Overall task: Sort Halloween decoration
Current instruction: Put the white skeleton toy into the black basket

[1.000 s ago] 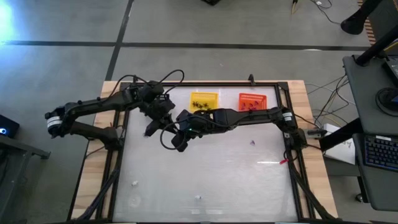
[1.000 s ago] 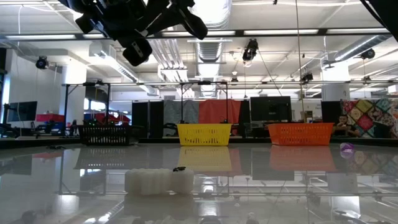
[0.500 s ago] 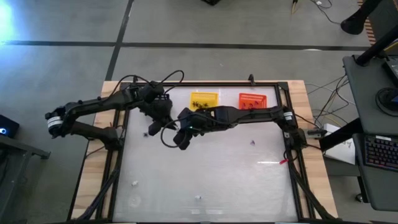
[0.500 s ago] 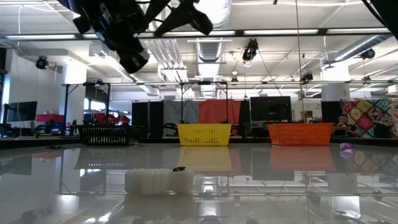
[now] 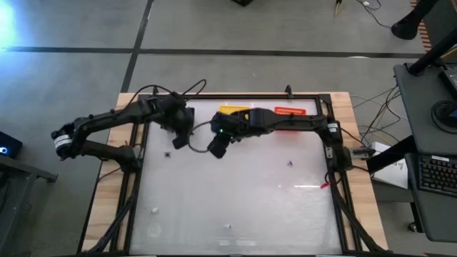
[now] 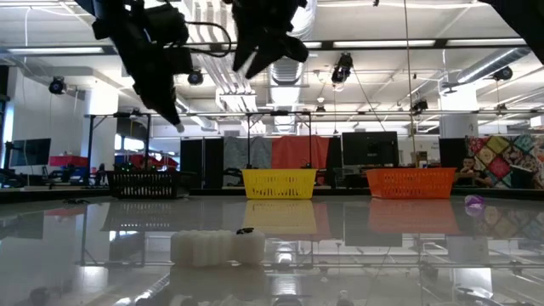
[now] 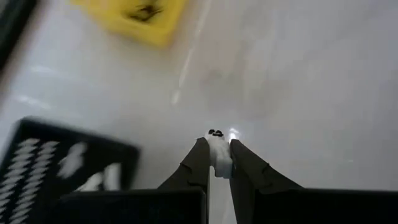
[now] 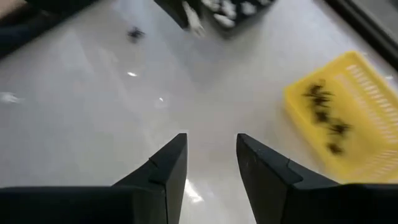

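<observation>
Seen past its own fingertips, the left gripper (image 7: 216,163) is pinched tight on a small white ghost trinket (image 7: 217,149) with tiny black markings at its top end, which pokes out just beyond the tips. Below and beside it sits the black slatted basket (image 7: 68,165), with white bits lying inside, and farther out beyond the gripper stands the yellow basket (image 7: 134,17) holding a dark spider shape. From above, this gripper (image 5: 178,140) hangs over the glossy white table (image 5: 235,193) near its far left part, with a lone black spider (image 5: 168,153) on the surface just beside it on the nearer side. The right gripper (image 8: 211,158) hovers close by with its fingers spread apart and nothing between them; beyond it the yellow basket (image 8: 345,112) carries several black spiders (image 8: 323,115). In the top view the right gripper (image 5: 218,145) sits just to the right of the left one. A purple bit (image 5: 290,163) lies well off to its right, and two white bits (image 5: 154,210) rest far toward the table's near edge.
</observation>
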Controlling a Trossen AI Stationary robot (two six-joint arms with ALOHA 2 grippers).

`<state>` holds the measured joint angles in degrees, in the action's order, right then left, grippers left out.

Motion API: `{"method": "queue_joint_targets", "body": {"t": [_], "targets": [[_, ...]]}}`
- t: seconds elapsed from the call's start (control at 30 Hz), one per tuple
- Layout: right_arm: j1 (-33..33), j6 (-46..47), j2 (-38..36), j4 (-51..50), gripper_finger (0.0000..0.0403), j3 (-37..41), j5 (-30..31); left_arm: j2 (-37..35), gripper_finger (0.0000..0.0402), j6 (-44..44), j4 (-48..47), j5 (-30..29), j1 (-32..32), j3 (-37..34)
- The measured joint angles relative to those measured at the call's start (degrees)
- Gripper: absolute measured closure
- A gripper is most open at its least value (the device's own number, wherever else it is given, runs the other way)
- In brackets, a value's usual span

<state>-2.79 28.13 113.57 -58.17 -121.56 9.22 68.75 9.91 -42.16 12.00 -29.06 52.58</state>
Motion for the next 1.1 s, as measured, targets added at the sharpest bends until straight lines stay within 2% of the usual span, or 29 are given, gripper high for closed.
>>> {"method": "queue_joint_targets", "body": {"t": [0.3, 0.57, 0.7, 0.9, 1.1], "targets": [[-5.91, -7.85, -0.4, -6.75, 0.0273, 0.02, -0.08, 0.0, 0.0396, -0.29, -2.86, -5.64, -7.38, 0.0], [-10.76, -14.53, -0.4, -8.67, 0.0275, 0.02, -0.11, 1.92, 0.0396, 0.59, -6.01, -9.08, -16.86, -0.08], [-12.47, -18.87, -0.36, -9.57, 0.0273, 0.05, -0.1, 5.96, 0.0393, 0.32, -6.12, -9.17, -20.62, -0.17], [-14.42, -24.79, -0.36, -10.71, 0.0268, 0.07, -0.16, 10.78, 0.0388, 0.56, -3.03, -9.04, -21.86, -0.11], [-16.06, -28.16, -0.32, -12.66, 0.0269, 0.07, -0.13, 14.03, 0.0355, -0.07, -3.86, -5.1, -21.83, -0.11]]}}
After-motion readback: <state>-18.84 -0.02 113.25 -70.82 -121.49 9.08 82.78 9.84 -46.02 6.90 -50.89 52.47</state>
